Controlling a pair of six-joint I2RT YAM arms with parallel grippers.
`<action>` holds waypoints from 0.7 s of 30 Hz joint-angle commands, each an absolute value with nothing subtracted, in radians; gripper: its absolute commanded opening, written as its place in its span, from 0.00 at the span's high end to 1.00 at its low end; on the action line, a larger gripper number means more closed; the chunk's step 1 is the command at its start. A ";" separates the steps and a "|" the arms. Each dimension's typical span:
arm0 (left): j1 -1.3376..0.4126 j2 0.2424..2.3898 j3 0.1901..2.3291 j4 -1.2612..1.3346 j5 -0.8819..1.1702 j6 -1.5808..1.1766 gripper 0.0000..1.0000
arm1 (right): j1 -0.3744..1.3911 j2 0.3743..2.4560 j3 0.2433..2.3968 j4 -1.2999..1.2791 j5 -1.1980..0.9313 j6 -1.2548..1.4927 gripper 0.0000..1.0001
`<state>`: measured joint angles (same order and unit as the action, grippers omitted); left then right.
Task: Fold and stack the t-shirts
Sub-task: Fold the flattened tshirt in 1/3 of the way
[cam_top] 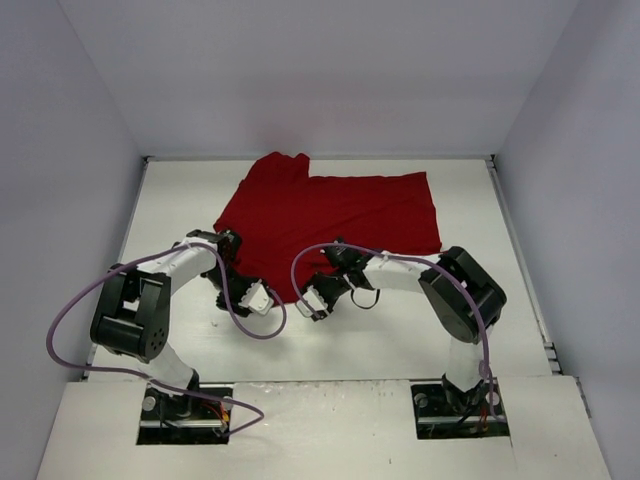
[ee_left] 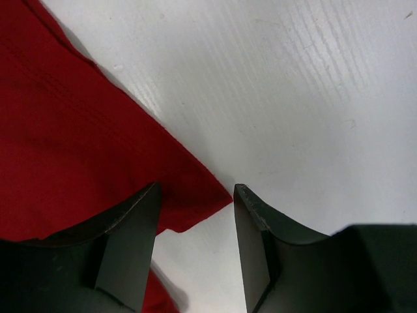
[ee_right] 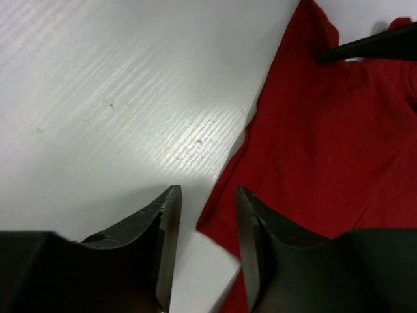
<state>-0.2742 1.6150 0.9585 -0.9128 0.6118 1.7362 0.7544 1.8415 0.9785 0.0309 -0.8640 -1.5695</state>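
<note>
Worktop (cam_top: 400, 335) of white board with a faint streaked grain sits inside a booth of plain pale grey walls (cam_top: 300, 70). A dark red, wrinkled short-sleeved cloth t-shirt (cam_top: 330, 215) lies spread flat across the far half. The left pincer (ee_left: 197, 190) stands part open over the shirt's near corner. The right pincer (ee_right: 207, 195) is narrower, its jaws seemingly either side of the hem and not clamped.

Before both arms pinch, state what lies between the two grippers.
In the top view, the near corner of the t-shirt lies between the left gripper and right gripper, on the white table.
</note>
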 commanded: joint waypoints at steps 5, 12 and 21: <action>-0.254 1.598 0.994 -0.980 0.631 1.780 0.52 | 0.735 1.887 1.015 0.058 -0.906 -1.627 0.57; -0.252 1.592 0.982 -0.989 0.614 1.810 0.52 | 0.698 1.885 1.015 0.049 -0.914 -1.575 0.64; -0.255 1.626 1.005 -0.989 0.624 1.841 0.48 | 0.690 1.904 1.046 0.027 -0.891 -1.520 0.65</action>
<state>-0.2596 1.6158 0.9634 -0.9379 0.5972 1.7936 0.6926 1.8805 1.0036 0.0650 -0.9066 -1.5672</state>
